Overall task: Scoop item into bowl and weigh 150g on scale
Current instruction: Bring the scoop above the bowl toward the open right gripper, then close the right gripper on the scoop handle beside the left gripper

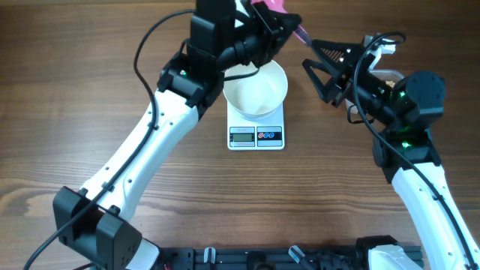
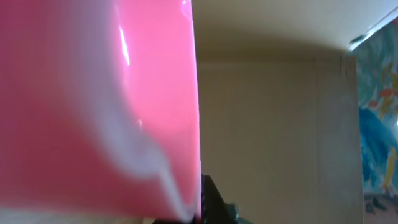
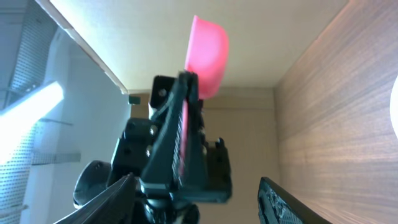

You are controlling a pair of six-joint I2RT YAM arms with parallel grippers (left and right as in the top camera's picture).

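At the left gripper [image 3: 186, 93]: clamped shut on the handle of the pink scoop [image 3: 208, 53], cup end raised, up over the far side of the bowl [image 1: 274, 94]. Fills the left wrist view with pink, so no telling from there whether anything lies in the cup.

Just to the right: right gripper [image 1: 309, 54], jaws apart with nothing between them, aimed at the scoop's handle end. Looks like a handover. To do it well: line the right fingers square across the handle, close on a bare stretch clear of the left fingers, confirm the hold, and only then release on the left. Otherwise risks dropping the scoop into the bowl and knocking it.

Below: bowl centred on the scale [image 1: 256, 136], white inside, apparently empty, so weighing barely begun. Container of beans partly in sight in the overhead view, just behind the right arm. Digits on the display too small to read.
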